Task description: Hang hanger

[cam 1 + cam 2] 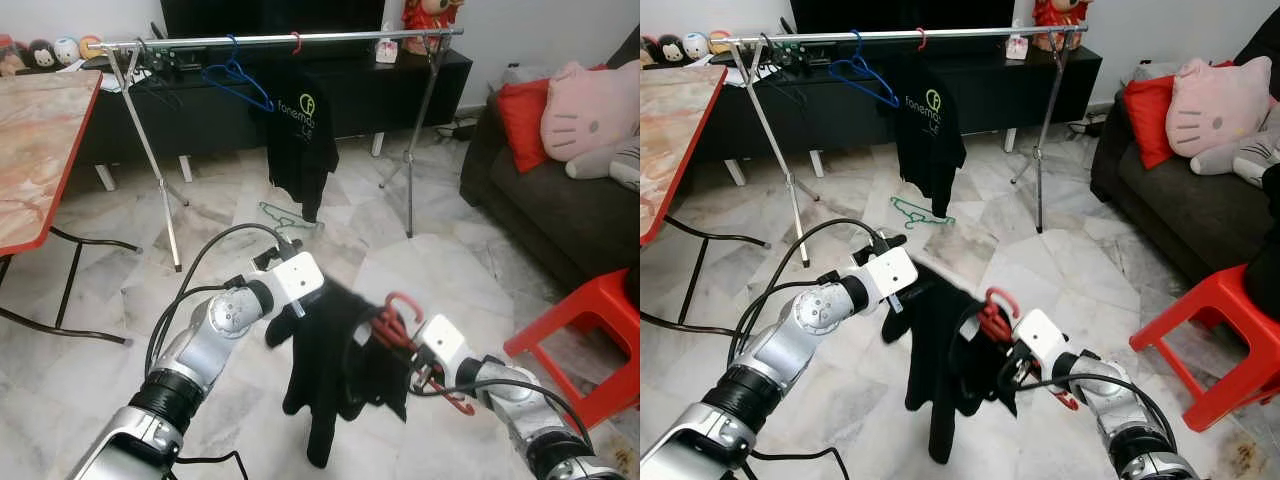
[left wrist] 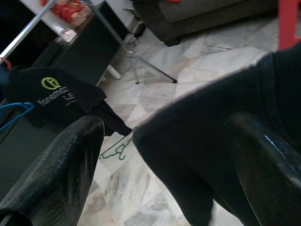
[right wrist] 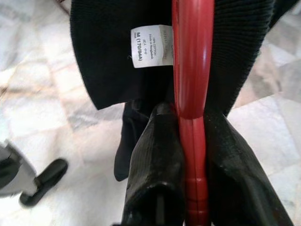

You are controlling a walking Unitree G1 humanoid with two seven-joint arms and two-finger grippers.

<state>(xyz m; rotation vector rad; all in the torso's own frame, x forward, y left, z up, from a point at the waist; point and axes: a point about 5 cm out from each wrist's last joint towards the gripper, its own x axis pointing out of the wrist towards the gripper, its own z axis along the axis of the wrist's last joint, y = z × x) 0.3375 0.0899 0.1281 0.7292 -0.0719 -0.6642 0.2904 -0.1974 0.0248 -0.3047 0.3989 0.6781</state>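
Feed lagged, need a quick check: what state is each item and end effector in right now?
Red hanger: clamped in right end effector, black garment on it.
Black garment: dangling off floor, left end effector open around its edge.
Black T-shirt: hanging on rail.
Blue hanger: on rail, bare.
Green hanger: lying on floor.

I see even, soft indoor light across the marble floor [image 1: 440,270], with faint shadows and no harsh glare. My wrist views blur up close: the left gripper's fingers [image 2: 51,179] look soft, and a sheen runs down the red hanger [image 3: 193,70].
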